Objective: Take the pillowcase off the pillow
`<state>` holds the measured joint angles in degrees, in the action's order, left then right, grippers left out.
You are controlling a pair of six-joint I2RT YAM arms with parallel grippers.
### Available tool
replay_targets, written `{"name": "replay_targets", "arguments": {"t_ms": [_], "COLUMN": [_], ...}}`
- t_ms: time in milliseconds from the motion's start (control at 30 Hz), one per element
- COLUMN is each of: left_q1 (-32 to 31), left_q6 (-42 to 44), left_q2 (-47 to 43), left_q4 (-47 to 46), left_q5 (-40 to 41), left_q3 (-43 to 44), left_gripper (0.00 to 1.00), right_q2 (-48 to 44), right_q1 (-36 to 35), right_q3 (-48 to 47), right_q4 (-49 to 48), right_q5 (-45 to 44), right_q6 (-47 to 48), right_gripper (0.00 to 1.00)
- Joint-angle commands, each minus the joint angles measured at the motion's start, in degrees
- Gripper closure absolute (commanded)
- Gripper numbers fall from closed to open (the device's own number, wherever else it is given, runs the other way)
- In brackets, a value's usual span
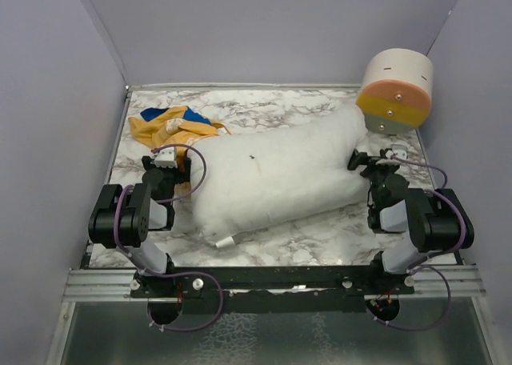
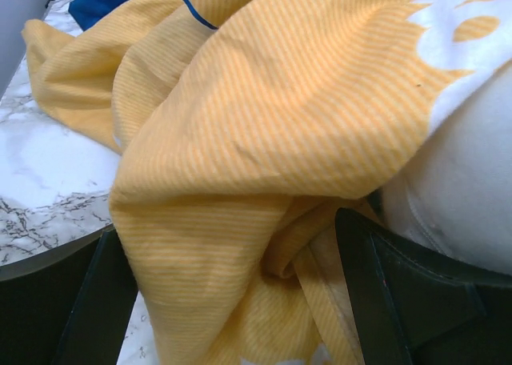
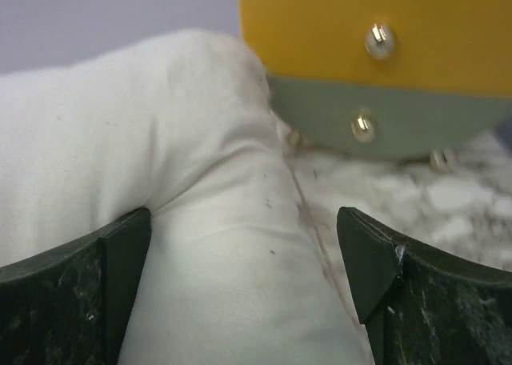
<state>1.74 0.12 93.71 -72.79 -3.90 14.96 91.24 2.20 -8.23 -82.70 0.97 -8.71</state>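
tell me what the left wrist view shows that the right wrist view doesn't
Only the left wrist view: the pillowcase, yellow-orange side showing with a bit of blue at the far edge, bunched between the fingers of the open left gripper. Only the right wrist view: the cylinder, orange over grey with two screws, beyond the open right gripper. Both: the white pillow and the marbled table.

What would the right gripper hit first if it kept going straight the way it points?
The pillow: the right gripper is open, and white cushion fills the gap between its jaws. The orange-and-grey cylinder sits farther back, probably beyond it.
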Motion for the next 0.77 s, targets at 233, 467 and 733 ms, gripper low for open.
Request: {"name": "replay_targets", "arguments": {"t_ms": [233, 467, 733], "left_q1": [-0.2, -0.2, -0.2], "left_q6": [0.4, 0.4, 0.5], "left_q2": [0.1, 0.1, 0.1], "left_q4": [-0.3, -0.1, 0.2], "left_q5": [2.7, 2.7, 2.9], "left_q3": [0.1, 0.2, 0.3], "left_gripper": [0.01, 0.01, 0.01], "right_q2": [0.3, 0.7, 0.8], "right_q1": [-6.9, -6.8, -6.9], "right_q3": [-7.3, -7.2, -7.2], "right_q4": [14.1, 13.0, 13.0], "right_q5": [7.1, 7.0, 7.0], "right_q6": [10.7, 10.5, 10.4], "right_gripper": [0.01, 0.01, 0.01]}}
